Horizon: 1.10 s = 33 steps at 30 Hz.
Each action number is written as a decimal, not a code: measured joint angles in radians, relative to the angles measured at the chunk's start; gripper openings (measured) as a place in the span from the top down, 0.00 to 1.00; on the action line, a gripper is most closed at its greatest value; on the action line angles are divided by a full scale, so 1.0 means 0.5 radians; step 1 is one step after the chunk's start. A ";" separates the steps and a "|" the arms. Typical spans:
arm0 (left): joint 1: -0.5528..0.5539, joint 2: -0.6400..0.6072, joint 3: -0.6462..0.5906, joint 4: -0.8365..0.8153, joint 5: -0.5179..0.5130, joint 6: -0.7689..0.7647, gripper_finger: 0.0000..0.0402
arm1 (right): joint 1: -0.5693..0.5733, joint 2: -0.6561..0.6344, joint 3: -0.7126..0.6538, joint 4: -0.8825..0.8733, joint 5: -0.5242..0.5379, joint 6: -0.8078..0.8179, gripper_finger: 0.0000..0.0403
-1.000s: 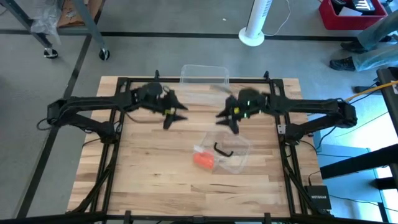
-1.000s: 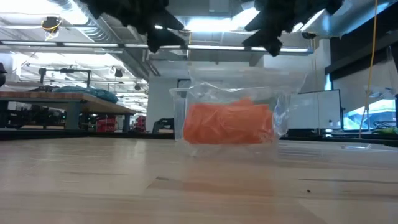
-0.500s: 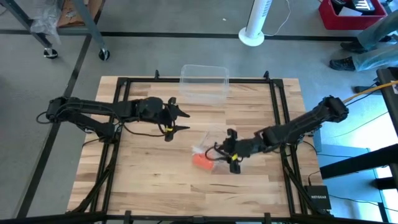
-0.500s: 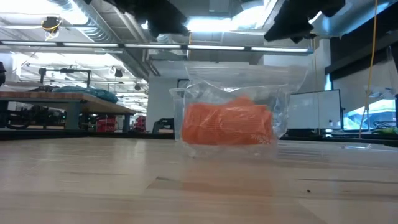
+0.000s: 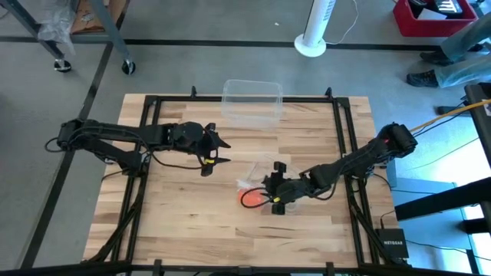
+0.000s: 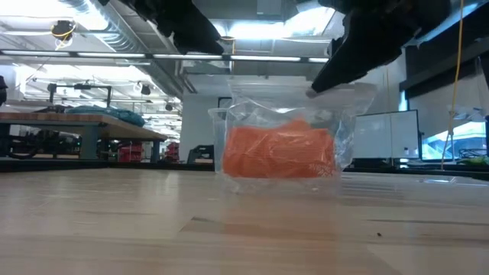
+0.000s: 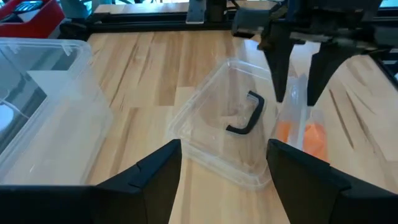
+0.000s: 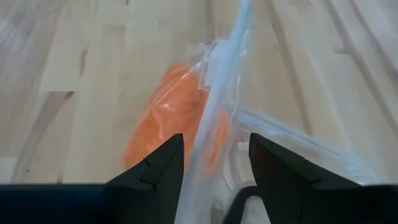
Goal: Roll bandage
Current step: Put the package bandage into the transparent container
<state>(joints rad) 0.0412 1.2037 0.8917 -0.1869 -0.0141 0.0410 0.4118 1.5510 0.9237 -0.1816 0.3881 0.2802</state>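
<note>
- Orange bandage [image 5: 249,197] lies bunched inside a clear plastic bag [image 8: 219,99] near the table's middle.
- Right gripper [image 5: 275,189] straddles the bag's upright edge, fingers [image 8: 155,167] parted and not visibly clamping it.
- Left gripper [image 5: 217,151] hangs wide open and empty, near the clear box [image 7: 231,124].

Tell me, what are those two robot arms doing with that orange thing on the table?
The right gripper has come down over a clear plastic box with a dark handle. Its open fingers straddle a plastic bag's thin clear edge, right by the bright orange fabric bandage bundled at the box. The left gripper hangs open above the wooden table, waiting. Nothing is rolled yet.
</note>
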 joint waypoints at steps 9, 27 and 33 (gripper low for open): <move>0.000 0.000 0.000 0.004 0.005 -0.026 0.43 | 0.001 0.095 0.000 -0.005 0.180 -0.002 0.61; 0.000 0.000 0.000 -0.027 0.002 -0.037 0.43 | -0.025 -0.156 0.399 -0.347 0.365 -0.213 0.97; 0.001 0.000 0.000 -0.027 -0.003 -0.038 0.43 | -0.284 -0.195 0.833 -1.024 0.659 -0.276 0.99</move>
<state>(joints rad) 0.0418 1.2037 0.8917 -0.2006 -0.0154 0.0222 0.2697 1.4532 1.3402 -0.6934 0.7174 0.1423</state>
